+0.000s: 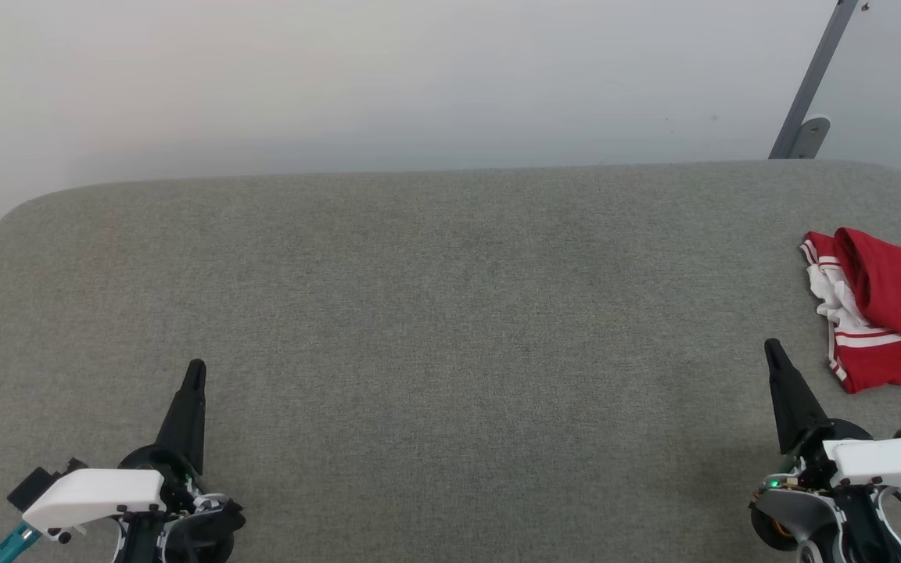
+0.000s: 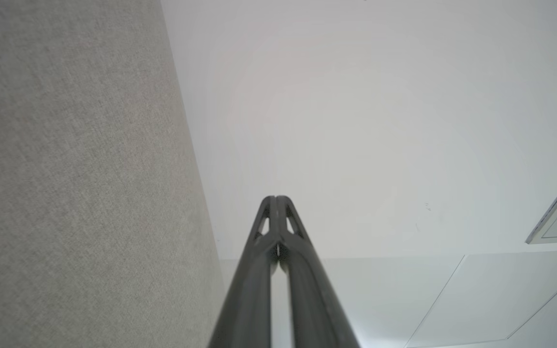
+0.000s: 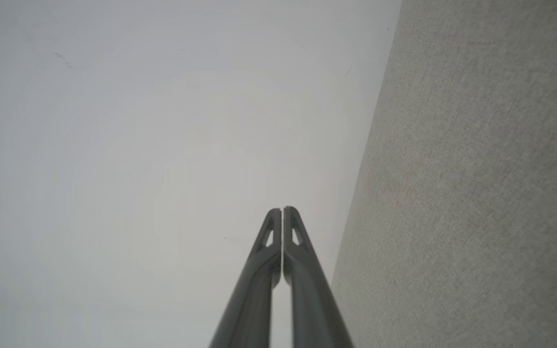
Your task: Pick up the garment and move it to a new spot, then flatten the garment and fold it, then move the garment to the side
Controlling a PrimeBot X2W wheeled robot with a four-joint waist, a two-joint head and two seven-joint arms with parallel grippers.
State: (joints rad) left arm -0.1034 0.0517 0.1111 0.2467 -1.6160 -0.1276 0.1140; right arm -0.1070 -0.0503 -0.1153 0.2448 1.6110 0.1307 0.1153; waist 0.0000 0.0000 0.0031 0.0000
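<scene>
**Jersey bunched at table's right edge**

The crumpled red jersey shirt [image 1: 884,313], trimmed in white and red stripes, lies on the grey fabric-covered table [image 1: 450,313] near the right gripper [image 1: 773,348]. The left gripper [image 1: 195,367] sits well apart. Each gripper's 2 fingers are pressed together, empty.

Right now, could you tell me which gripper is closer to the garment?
The right gripper: its shut tip lies just beside the garment at the head view's right edge, while the left gripper sits far across at the lower left.
</scene>
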